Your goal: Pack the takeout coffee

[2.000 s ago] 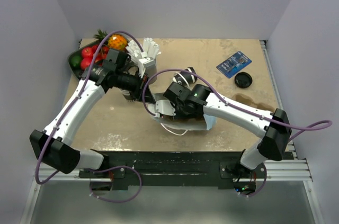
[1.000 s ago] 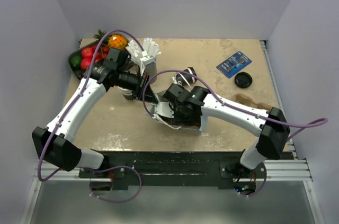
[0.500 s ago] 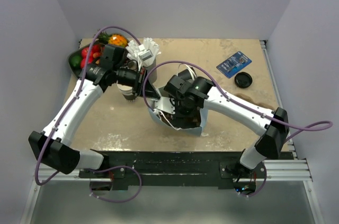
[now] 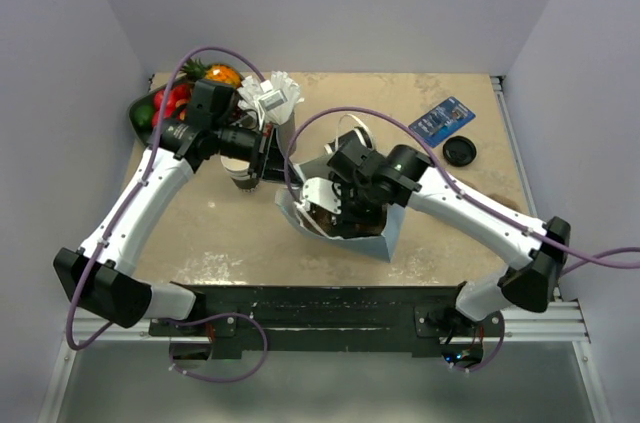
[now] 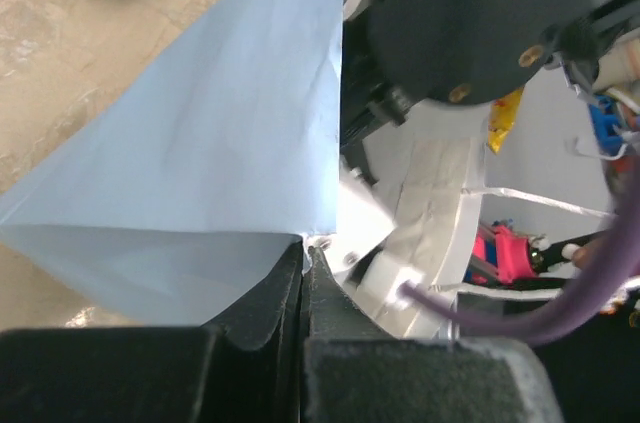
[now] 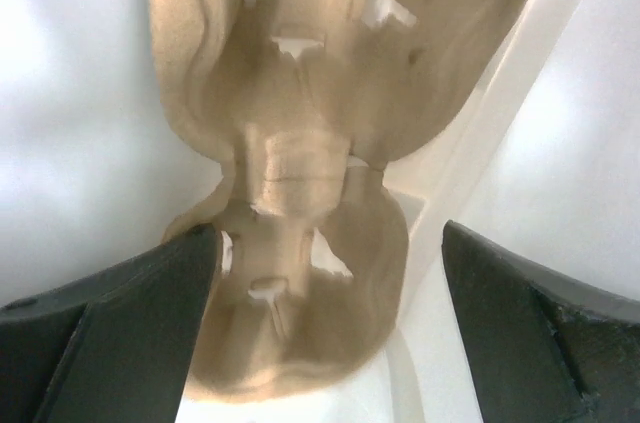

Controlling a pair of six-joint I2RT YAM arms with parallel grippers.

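Takeout coffee in sight; paper bag holds pulp cup carrier.

Observed: bag, already open before, still stands open. My right pincer has entered it, and my right elbow has swung outward.

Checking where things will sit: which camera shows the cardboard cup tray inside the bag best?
The right wrist view: the cup tray fills the frame between the fingers of the open right gripper. The top view gives only a brown patch in the bag mouth, under the right arm. In the left wrist view the bag wall hides it.
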